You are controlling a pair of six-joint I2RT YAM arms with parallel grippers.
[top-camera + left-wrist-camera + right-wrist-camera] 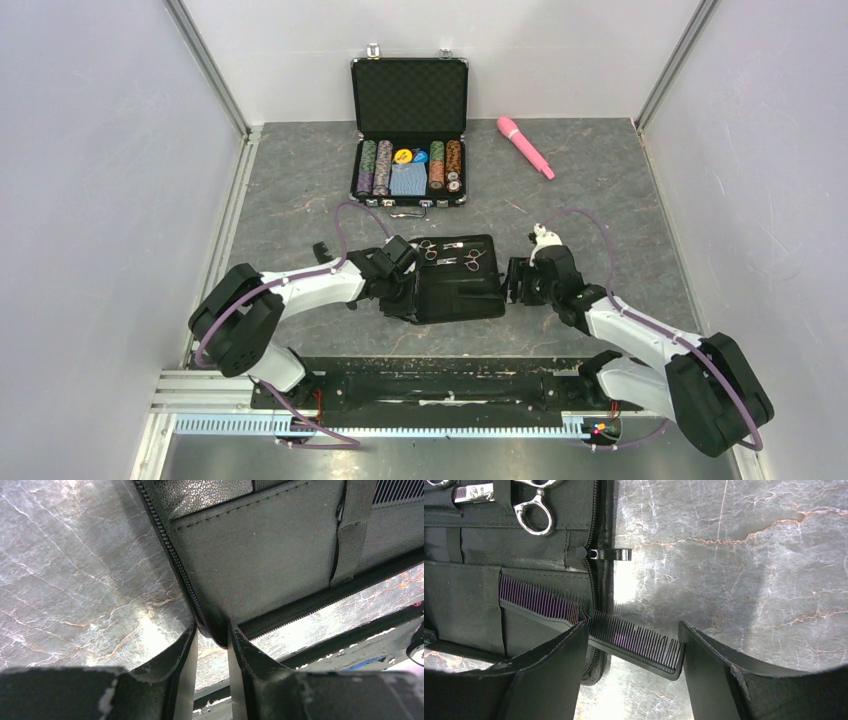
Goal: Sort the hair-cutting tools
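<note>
- The black pouch (460, 288) lies open at the table's centre, with silver scissors (535, 515) strapped inside.
- A black comb (634, 642) sits half in a pouch pocket, jutting toward 3 o'clock.
- The right claw (633, 626) has its fingers apart, straddling the comb.
- The left claw (212, 630) is clamped on the pouch's 8 o'clock corner.
- The open case (408, 95) at 12 o'clock holds poker chips (375, 165).

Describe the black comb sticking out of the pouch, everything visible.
The comb is black, plastic-looking, long and narrow, with fine close teeth showing a purple sheen. It lies flat and diagonal, one part tucked in a pocket of the pouch, the rest crossing the zipper edge out over the marbled table. Its free end sits between the spread fingers of the right gripper, the tip at one finger; actual contact I cannot tell.
</note>
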